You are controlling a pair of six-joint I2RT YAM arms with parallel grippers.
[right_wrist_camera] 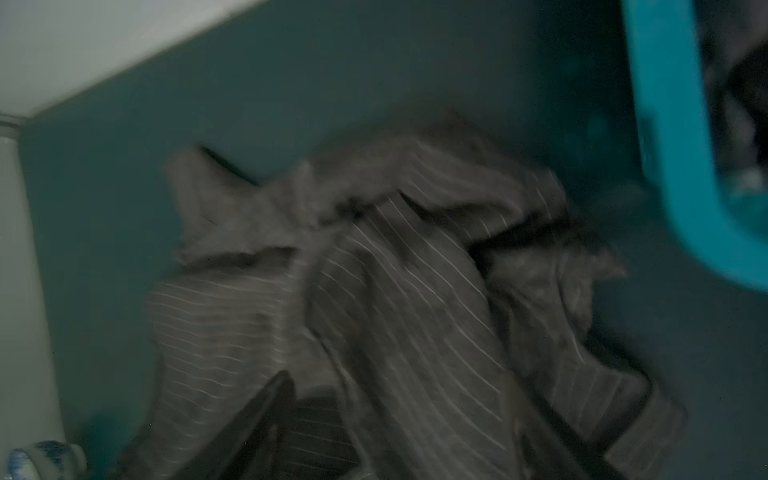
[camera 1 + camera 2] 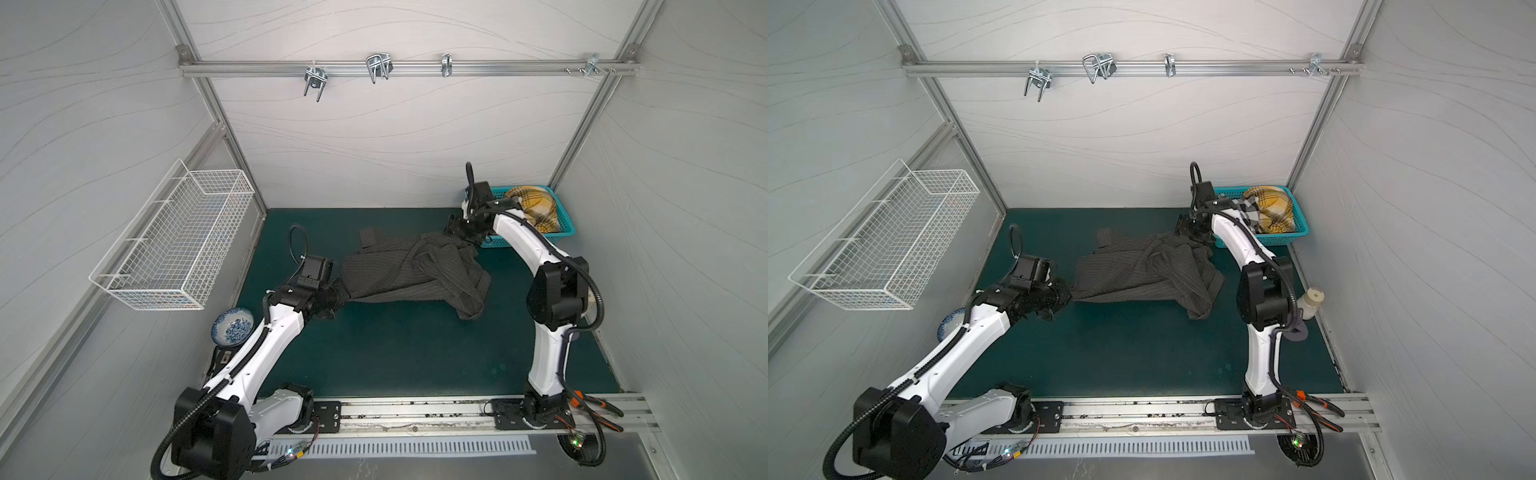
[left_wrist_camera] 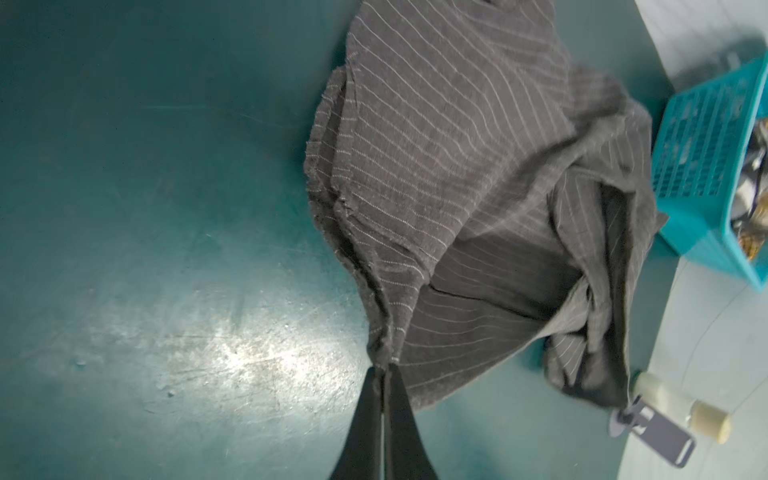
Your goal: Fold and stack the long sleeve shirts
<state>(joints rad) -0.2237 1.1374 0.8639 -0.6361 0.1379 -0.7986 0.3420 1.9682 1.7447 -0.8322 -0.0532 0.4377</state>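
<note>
Garment: the pinstriped shirt [image 2: 415, 274] lies bunched in the middle of the green mat [image 2: 395, 353]. It is unfolded, its layers are twisted over one another, and one end is drawn out toward the left arm.
Left gripper: the left gripper [image 3: 383, 370] is clamped tight on a gathered edge of the cloth, with several layers pinched together. The fabric lies slack away from the pinch.
Right gripper: the right gripper [image 2: 455, 227] sits low at the shirt's far end, just beside the teal basket [image 2: 559, 235]. The wrist view is blurred, but the fingers stand wide apart with cloth beneath them and no grip is evident.
Other stock: the mustard plaid shirt [image 2: 536, 203] and the checked shirt [image 2: 1248, 212] lie heaped in the basket, unfolded.
Stage, as judged: spreading out the first shirt. No fold has been made and nothing is stacked.
Risk, one-sided hold: with only the left pinch engaged, a pull would likely drag the whole heap across the mat rather than flatten it.
Risk, multiple plies: the pinch takes in more than one layer, so spreading from it could carry a hidden twist into the fold.
Risk, wrong grasp: the far end is crumpled, and closing on a sleeve instead of an edge would leave the shirt skewed.
Risk, basket: it stands so close that a sideways sweep of the right gripper could knock or snag it.
Risk, bowl: the blue-and-white bowl [image 2: 232, 326] sits beside the left forearm, and a backward pull could strike it.
</note>
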